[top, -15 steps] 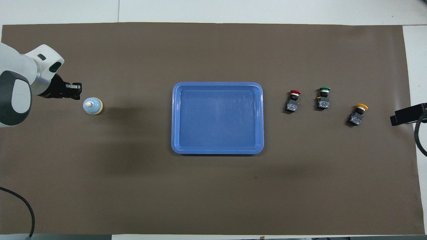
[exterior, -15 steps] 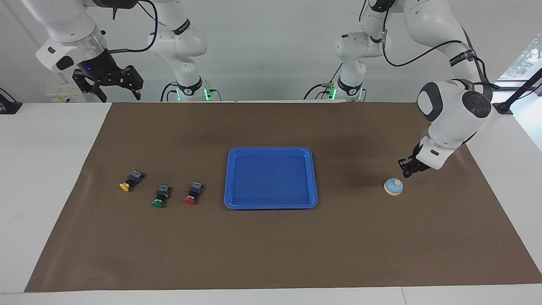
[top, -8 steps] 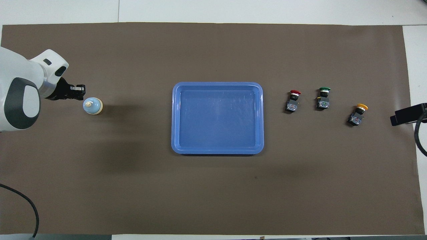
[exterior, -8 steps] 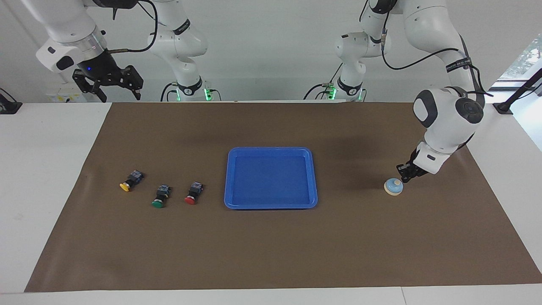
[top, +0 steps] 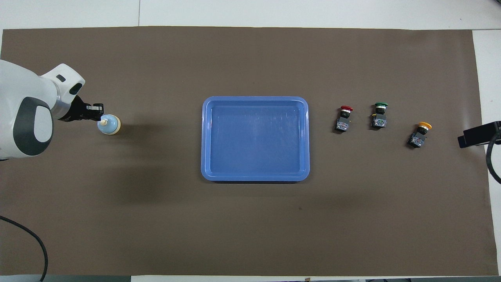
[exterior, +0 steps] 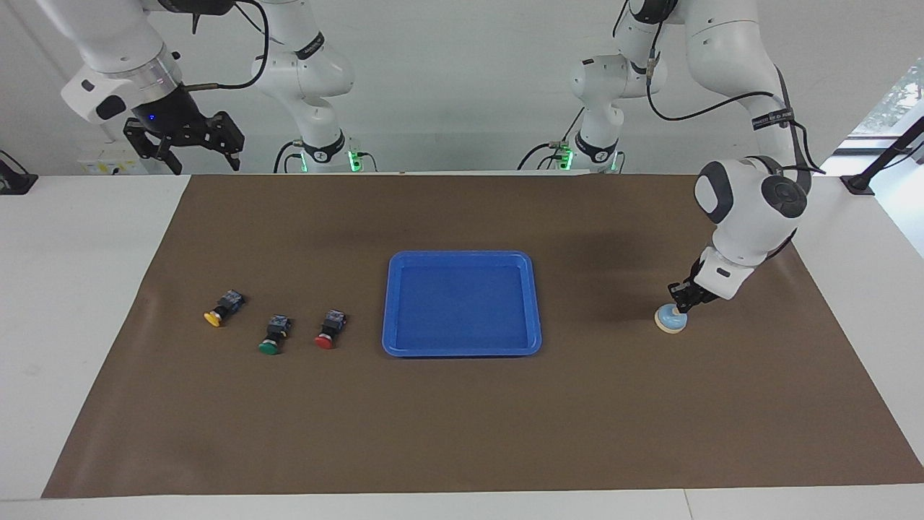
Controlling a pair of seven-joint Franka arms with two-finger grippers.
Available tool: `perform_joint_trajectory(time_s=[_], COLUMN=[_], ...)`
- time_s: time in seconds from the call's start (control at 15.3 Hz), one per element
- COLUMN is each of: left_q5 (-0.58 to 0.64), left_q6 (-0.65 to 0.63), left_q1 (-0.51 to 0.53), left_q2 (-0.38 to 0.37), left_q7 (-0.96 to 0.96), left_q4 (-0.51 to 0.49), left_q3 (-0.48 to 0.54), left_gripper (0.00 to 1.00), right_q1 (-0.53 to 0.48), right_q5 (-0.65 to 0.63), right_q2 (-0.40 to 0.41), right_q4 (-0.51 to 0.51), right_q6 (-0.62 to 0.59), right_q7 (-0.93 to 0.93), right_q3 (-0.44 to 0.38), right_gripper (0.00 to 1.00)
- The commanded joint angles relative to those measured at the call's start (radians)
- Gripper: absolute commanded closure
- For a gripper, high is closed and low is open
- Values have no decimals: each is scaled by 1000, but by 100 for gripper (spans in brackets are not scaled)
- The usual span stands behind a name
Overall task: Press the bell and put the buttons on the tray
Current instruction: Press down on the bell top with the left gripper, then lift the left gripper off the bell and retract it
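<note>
- so we've got the left gripper [exterior: 680, 302] down at the bell [exterior: 670, 319], fingertips pressed together into one blunt tip; makes sense to us, since a press needs a poking point and no pinch; it looks to be touching the dome's top, though we can't tell whether the knob is actually being pushed
- the bell sits on the brown mat [exterior: 462, 419] toward the left arm's end of the table, well apart from the tray [exterior: 462, 349]; a small light-blue dome on a cream rim, cream knob [top: 103, 122] on top, smooth and glossy-looking
- the tray sits in the middle of the mat with nothing in it; bright blue plastic, shallow, rounded corners, raised rim; we guess it's central so either arm can reach it
- the three buttons lie loosely in a row toward the right arm's end, red button [exterior: 327, 329] closest to the tray, then green button [exterior: 273, 336], then yellow button [exterior: 221, 308] nearest the mat's edge; blocky black-and-grey bodies on their sides, round caps pointing away from the robots
- the right gripper [exterior: 197, 148] waits high over the mat's edge at its own end, fingers spread wide, holding nothing; our read is it's parked there ready for the buttons
- the mat looks matte and flat, so nothing should slide much
</note>
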Motion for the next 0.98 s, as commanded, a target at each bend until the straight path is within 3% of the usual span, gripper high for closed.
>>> perform_joint_trajectory(time_s=[0.0,0.13,0.33,0.52,0.65,0.72,0.78,0.92], left_q5=[-2,-2,-2,-2,-2,-2,-2,-2], left_q6=[91,59,-119,-360,-432,-451,-470,-520], left_q1=[-5,-2,7,29,29,30,30,29], left_q2=[23,25,8,-65,-139,-177,-212,-275], left_q7=[13,16,19,36,38,38,36,36], left_q4=[-55,-25,82,202,219,219,221,218], left_q3=[1,2,2,5,5,5,5,5], left_gripper=[100,100,100,100,100,85,54,9], right_q1=[-9,-9,-9,-9,-9,-9,-18,-26], right_q5=[-1,-1,-1,-1,-1,-1,-1,-1], right_q2=[-16,-16,-16,-16,-16,-16,-16,-16], right_q4=[-15,-15,-15,-15,-15,-15,-15,-15], right_q6=[-5,-5,-5,-5,-5,-5,-5,-5], right_q7=[-18,-16,-16,-18,-16,-21,-21,-18], right_q3=[7,7,7,7,7,7,7,7], right_gripper=[0,0,0,0,0,0,0,0])
